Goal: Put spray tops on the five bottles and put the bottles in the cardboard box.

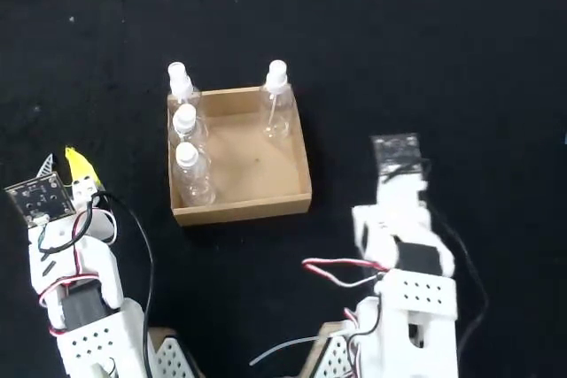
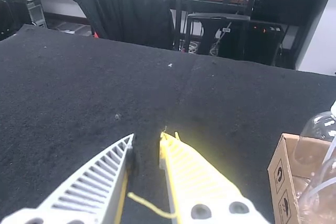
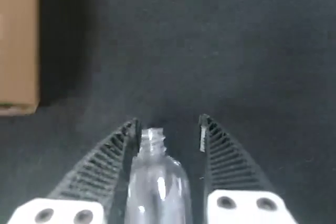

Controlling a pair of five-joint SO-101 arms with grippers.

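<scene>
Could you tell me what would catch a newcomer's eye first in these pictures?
The cardboard box sits in the middle of the high view with four capped bottles standing inside, three along one wall and one at a far corner. Beside it, the right gripper is part open around a clear bottle with no spray top yet.

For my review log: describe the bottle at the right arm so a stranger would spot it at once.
Right of the cardboard box stands the right arm; inside its hand lies a clear bottle. Unlike the four boxed bottles with white spray tops, its threaded neck is bare.
</scene>
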